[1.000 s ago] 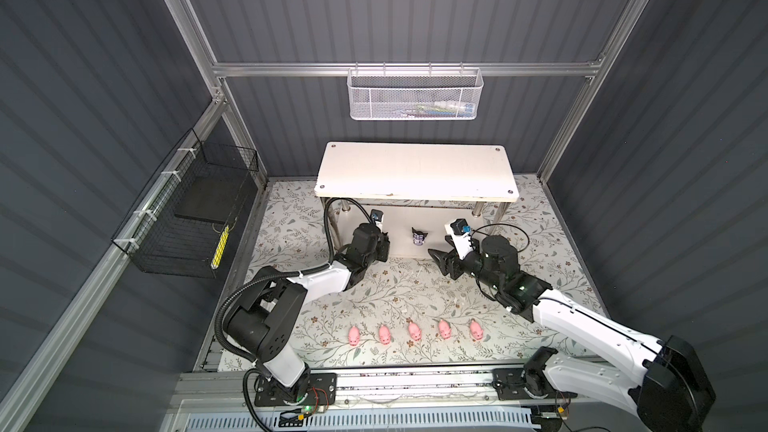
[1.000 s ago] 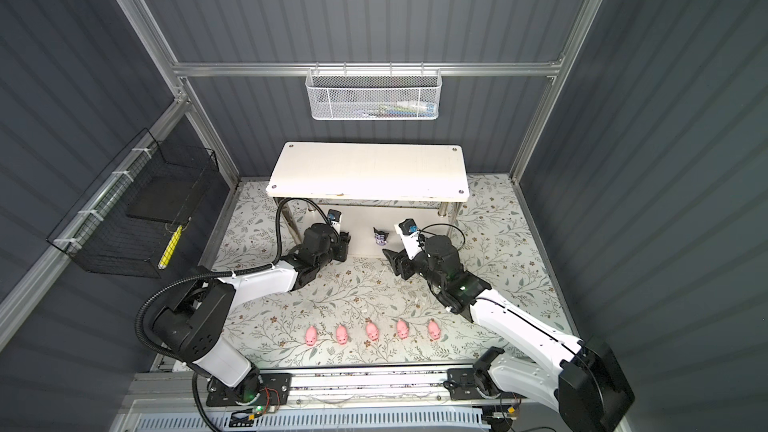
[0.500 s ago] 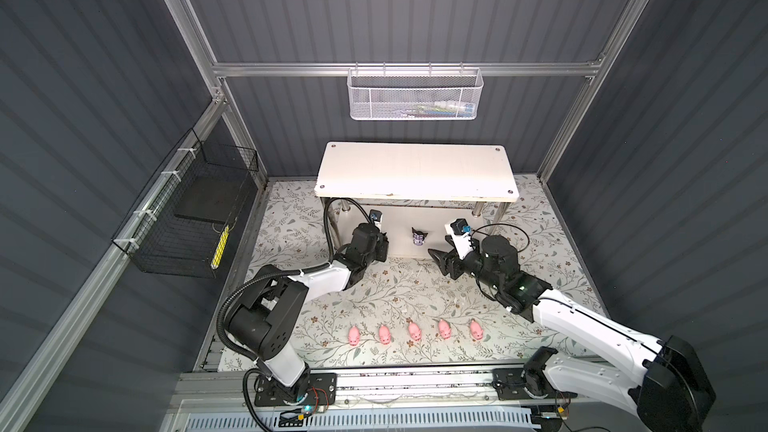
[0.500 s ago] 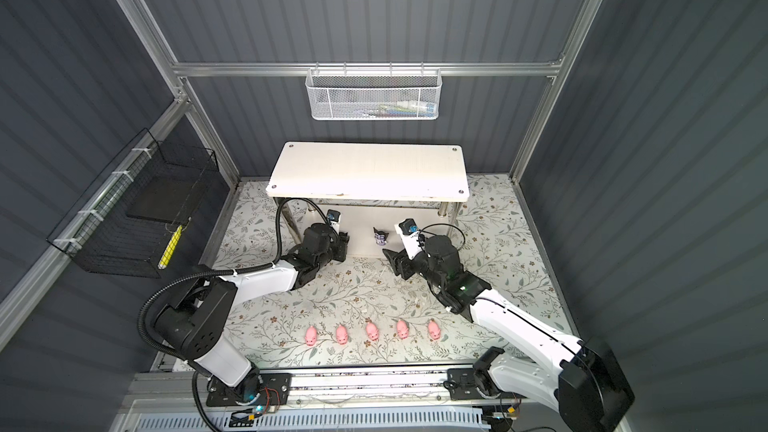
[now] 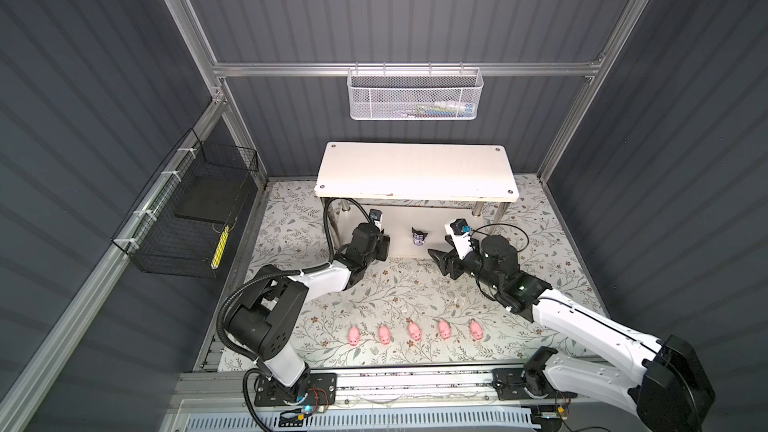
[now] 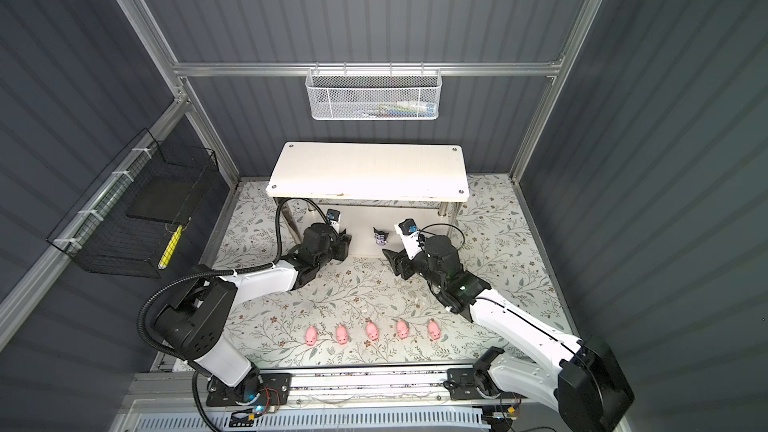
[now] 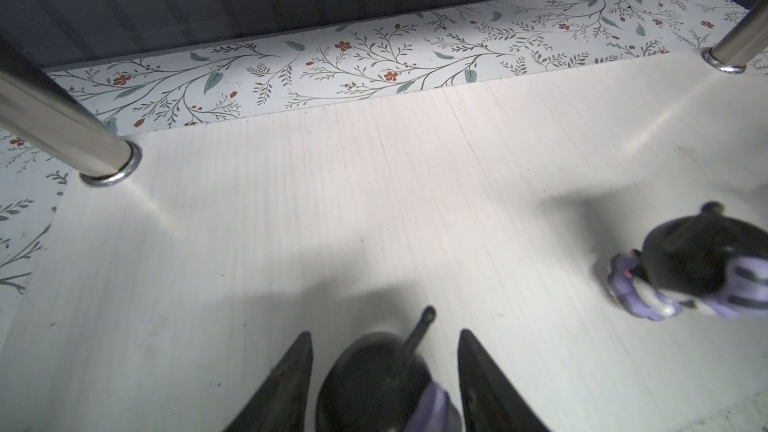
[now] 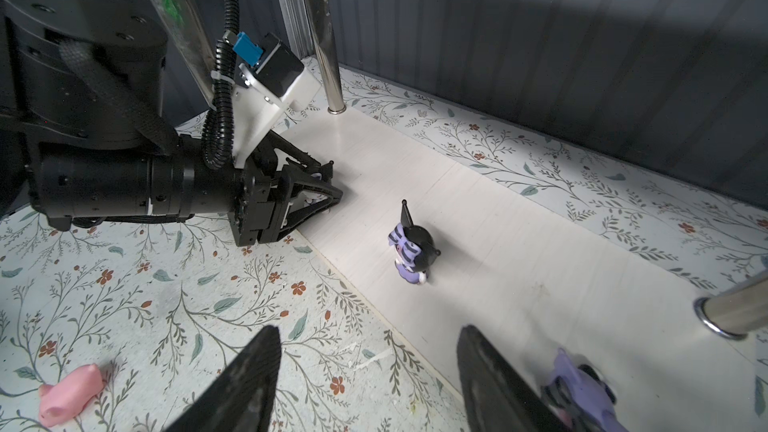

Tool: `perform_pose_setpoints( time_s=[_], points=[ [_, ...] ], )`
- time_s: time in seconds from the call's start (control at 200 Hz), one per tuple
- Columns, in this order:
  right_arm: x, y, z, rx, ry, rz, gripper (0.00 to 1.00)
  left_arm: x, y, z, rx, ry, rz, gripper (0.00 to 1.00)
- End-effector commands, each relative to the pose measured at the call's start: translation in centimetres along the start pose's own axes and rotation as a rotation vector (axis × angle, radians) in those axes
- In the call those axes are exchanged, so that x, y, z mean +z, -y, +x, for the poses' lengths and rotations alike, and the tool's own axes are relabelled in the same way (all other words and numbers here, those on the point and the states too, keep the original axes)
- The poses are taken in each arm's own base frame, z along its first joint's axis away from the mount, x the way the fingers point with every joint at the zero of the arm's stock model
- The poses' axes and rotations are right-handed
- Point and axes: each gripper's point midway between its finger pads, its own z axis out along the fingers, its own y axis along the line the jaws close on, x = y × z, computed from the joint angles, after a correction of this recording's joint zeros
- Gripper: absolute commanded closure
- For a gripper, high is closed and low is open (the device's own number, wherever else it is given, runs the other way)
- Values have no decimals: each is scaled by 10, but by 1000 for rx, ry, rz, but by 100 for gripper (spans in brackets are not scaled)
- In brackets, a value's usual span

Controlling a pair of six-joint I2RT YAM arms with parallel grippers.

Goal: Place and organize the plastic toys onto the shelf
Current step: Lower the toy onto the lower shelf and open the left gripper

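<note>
Reaching in under the top board of the shelf (image 5: 415,168), the left hand (image 7: 385,332) is hovering low over the lower board (image 7: 374,184). Its fingers (image 7: 291,371) are standing narrowly parted on either side of a purple-and-black figure (image 7: 374,384). That figure is standing on the board between them, and a thin gap is showing beside at least one finger, so nothing is being squeezed. A second figure (image 8: 411,255) is standing upright near the middle of the same board, apart from both hands. The right hand (image 8: 369,328) is straddling the board's front edge, one finger over the floral worktop (image 5: 415,284) and one over the board. Its fingers are spreading wide and holding nothing. A third figure (image 8: 582,392) is resting on the board just beside the outer face of one finger, too blurred and hidden to tell its posture. Five pink pigs (image 5: 414,331) are lying in a row on the worktop near its front edge, well apart from the shelf.
</note>
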Motion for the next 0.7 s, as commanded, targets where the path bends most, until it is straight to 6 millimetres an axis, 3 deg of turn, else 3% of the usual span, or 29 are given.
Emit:
perform_pose_setpoints(
  time_s=[0.0, 0.42, 0.695],
  points=[
    [1, 1, -1, 5, 10, -2, 30, -10, -6, -18, 3, 52, -18, 41],
    [4, -2, -7, 8, 18, -16, 30, -45, -3, -51, -18, 122, 20, 25],
    [3, -2, -10, 19, 23, -22, 30, -70, -3, -55, -57, 141, 46, 16]
  ],
)
